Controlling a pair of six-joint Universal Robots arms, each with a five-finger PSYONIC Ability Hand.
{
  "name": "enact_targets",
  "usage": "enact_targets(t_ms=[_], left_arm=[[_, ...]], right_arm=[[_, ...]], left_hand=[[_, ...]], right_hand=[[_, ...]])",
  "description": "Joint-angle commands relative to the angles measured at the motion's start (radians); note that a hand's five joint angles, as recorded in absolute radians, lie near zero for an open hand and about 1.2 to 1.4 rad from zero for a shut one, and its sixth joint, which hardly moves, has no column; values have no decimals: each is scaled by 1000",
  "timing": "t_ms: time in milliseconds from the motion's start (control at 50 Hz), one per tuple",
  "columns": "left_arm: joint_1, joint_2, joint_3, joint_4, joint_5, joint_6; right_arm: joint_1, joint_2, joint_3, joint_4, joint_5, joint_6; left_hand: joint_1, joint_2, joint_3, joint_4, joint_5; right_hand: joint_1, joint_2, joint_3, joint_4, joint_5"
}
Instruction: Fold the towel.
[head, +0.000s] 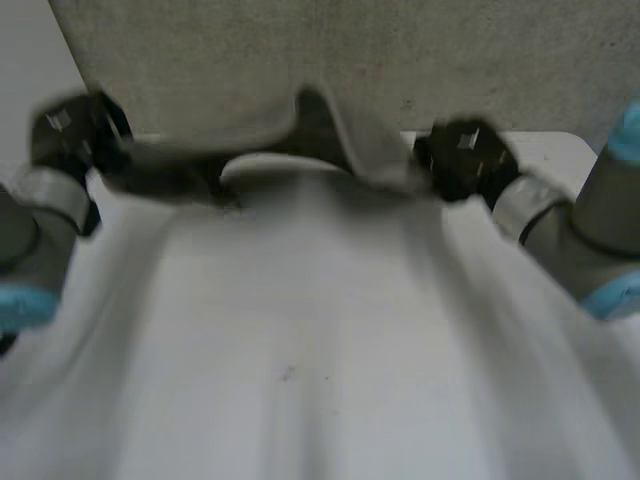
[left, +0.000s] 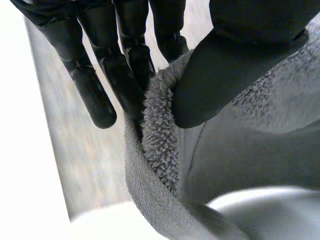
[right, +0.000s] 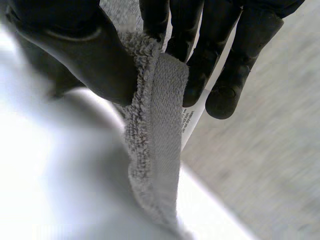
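One towel (head: 320, 350) pinched by left hand (head: 75, 128), right hand (head: 465, 160), table (head: 550, 150) beyond

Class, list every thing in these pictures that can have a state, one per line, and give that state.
towel: unfolded, held up by one edge, which hangs slack between the two hands.
left hand: shut on the towel, pinching its edge between thumb and fingers.
right hand: shut on the towel, pinching its hem between thumb and fingers.
label: sticking out from the hem beside the right hand's fingers.
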Motion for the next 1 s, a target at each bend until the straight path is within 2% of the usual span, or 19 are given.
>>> enact_targets(t_ms=[20,120,160,180,220,340,640,900,1000], left_arm=[[1,-92,-216,86,53,21],[12,-83,-266,83,55,101],[20,-60,-278,83,57,135],[29,-34,-289,85,57,151],[35,-13,-299,89,57,158],[37,13,-313,97,57,156],[38,12,-321,99,57,155],[40,10,-319,100,57,155],[41,10,-319,100,57,155]], right_arm=[[1,106,152,6,-5,-171],[-11,79,212,21,1,-206],[-34,11,250,23,3,-202],[-34,11,250,23,3,-202],[-43,-38,287,21,11,-199],[-43,-72,347,6,41,-148],[-25,-32,375,-19,34,-140],[-20,-44,438,-63,35,-128],[40,-37,450,-126,46,-116]], left_hand=[[207,179,178,177,198],[207,179,178,177,198],[207,179,178,177,198],[207,179,178,177,198],[207,179,178,177,198],[207,179,178,177,198],[207,179,178,177,198],[207,179,178,177,198],[207,179,178,177,198]], right_hand=[[-21,-25,-48,-47,-35],[-233,-237,-260,-259,-246],[-516,-520,-543,-542,-530],[-518,-522,-544,-543,-531],[-737,-741,-764,-763,-751],[-782,-786,-809,-808,-795],[-838,-842,-864,-863,-851],[-770,-775,-797,-796,-784],[-756,-760,-782,-781,-769]])
